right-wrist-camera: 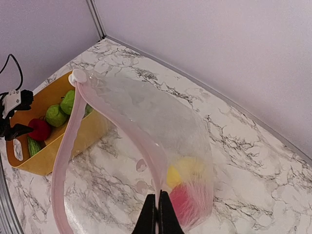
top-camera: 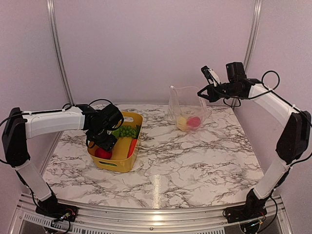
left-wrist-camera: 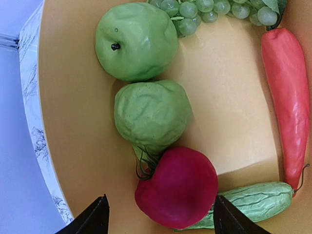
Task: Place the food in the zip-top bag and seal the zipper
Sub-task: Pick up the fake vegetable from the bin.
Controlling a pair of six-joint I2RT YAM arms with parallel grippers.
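Note:
The food lies in a yellow bin [left-wrist-camera: 229,87]: a green apple [left-wrist-camera: 136,41], a wrinkled green piece [left-wrist-camera: 152,114], a red tomato [left-wrist-camera: 178,187], green grapes [left-wrist-camera: 214,9], a red pepper [left-wrist-camera: 287,102] and a green cucumber [left-wrist-camera: 256,202]. My left gripper [left-wrist-camera: 161,219] hangs open just above the tomato, a fingertip on each side, not touching it. The clear zip-top bag [top-camera: 187,105] stands at the back, holding a yellow piece [right-wrist-camera: 187,168] and a red piece [right-wrist-camera: 187,204]. My right gripper [right-wrist-camera: 157,214] is shut on the bag's mouth edge, lifting the pink zipper [right-wrist-camera: 68,146] open.
The yellow bin [top-camera: 119,163] sits at the table's left, under the left gripper [top-camera: 105,141]. The bag stands near the back wall, with the right gripper [top-camera: 204,91] at its upper right edge. Marble tabletop [top-camera: 195,161] stretches between bin and bag.

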